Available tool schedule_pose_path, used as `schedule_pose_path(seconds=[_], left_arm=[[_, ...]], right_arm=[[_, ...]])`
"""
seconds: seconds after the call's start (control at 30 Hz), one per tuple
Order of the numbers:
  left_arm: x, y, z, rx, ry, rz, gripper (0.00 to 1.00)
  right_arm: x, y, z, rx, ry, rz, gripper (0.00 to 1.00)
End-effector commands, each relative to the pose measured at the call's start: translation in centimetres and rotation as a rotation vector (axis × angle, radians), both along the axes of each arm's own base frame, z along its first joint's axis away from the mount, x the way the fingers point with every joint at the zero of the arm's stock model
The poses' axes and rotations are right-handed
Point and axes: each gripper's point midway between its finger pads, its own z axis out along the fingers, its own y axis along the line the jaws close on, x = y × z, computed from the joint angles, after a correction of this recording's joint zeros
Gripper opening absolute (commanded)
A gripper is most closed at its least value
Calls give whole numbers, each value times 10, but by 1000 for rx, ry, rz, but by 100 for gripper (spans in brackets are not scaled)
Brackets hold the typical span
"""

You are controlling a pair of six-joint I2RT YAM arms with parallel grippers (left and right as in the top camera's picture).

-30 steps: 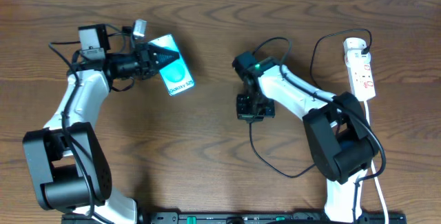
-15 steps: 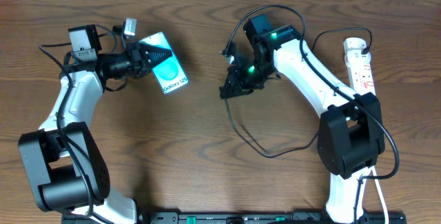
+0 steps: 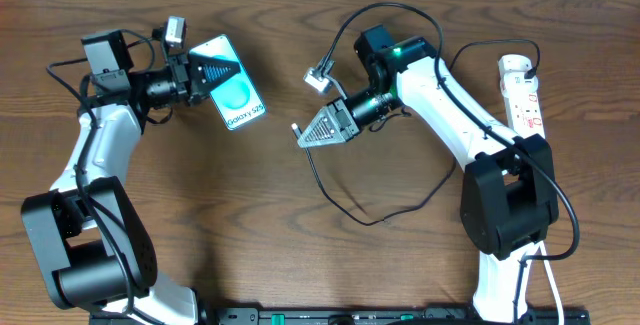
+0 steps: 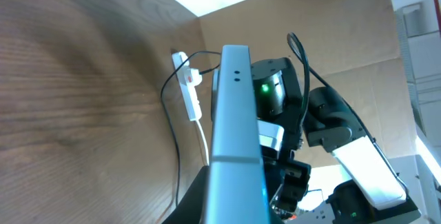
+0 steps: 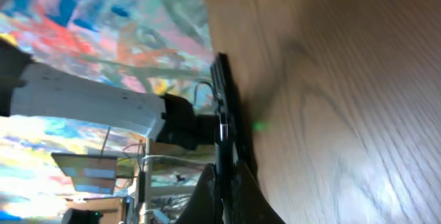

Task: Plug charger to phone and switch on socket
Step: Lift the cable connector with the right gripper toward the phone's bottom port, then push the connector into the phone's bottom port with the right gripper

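- Left gripper (image 3: 213,73) clenched on phone (image 3: 242,107).
- Right gripper (image 3: 304,136) grasps charger (image 3: 375,222) tip, right of phone, not touching.
- Socket (image 3: 524,100) lies far right of phone.
- Advise: square tip to port before pushing.

Brown wood-grain table (image 3: 250,215), a black rail (image 3: 300,317) along its near edge, a thick white cord (image 4: 202,138) lying on it, a cardboard panel (image 4: 331,38) standing beyond its right side.

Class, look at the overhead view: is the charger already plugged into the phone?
No, the charger has its end in the right gripper, clearly apart from the phone, with table showing between them.
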Motion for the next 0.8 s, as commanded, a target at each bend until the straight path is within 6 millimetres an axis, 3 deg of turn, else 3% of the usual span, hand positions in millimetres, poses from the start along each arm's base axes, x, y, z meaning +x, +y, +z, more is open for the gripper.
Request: schedule_pose_path(seconds=[0.0, 0.2, 0.43, 0.77], left_arm=[[0, 1, 16, -47, 25, -28, 7], [7, 2, 27, -48, 5, -24, 7], [7, 1, 28, -51, 11, -26, 7], [3, -26, 34, -33, -60, -95, 7]], right_arm=[[-8, 17, 21, 146, -15, 48, 2], [-12, 30, 29, 195, -15, 72, 2], [-3, 37, 32, 209, -36, 63, 2], [0, 48, 35, 212, -34, 64, 2]])
